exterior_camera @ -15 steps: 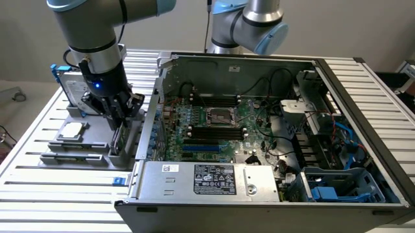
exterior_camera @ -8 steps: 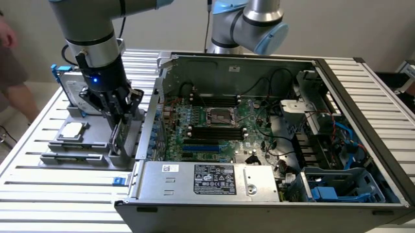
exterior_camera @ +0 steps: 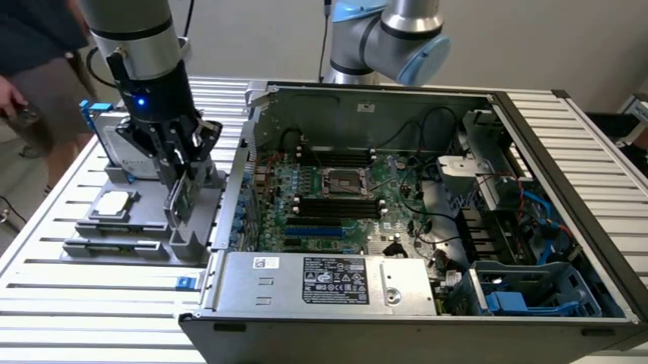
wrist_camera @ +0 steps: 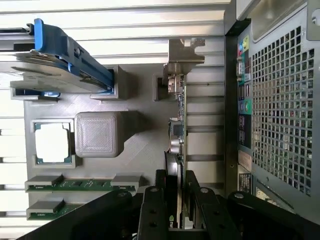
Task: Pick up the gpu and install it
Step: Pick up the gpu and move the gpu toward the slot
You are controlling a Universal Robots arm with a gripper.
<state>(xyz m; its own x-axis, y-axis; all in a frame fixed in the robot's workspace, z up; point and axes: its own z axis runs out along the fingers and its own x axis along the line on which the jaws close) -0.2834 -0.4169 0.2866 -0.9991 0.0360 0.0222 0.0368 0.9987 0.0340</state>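
My grey-and-black arm point(exterior_camera: 142, 45) hangs straight down over the slatted aluminium worktop point(exterior_camera: 91, 303) at the exterior view's left. Its tool point(wrist_camera: 175, 200) is half closed, fingers clamped on both faces of the gpu point(wrist_camera: 178, 125), a thin dark card with a silver end bracket, held on edge just above the grey plastic parts holder point(wrist_camera: 145, 145). Just beyond sits the open black computer case point(exterior_camera: 567, 152).

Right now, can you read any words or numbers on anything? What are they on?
Nothing can be read as it stands.
Black label on the power supply: too small to read.
White sticker beside it: blurred.
Stickers on the case's back: too small to read.
The gpu: no writing I can make out.
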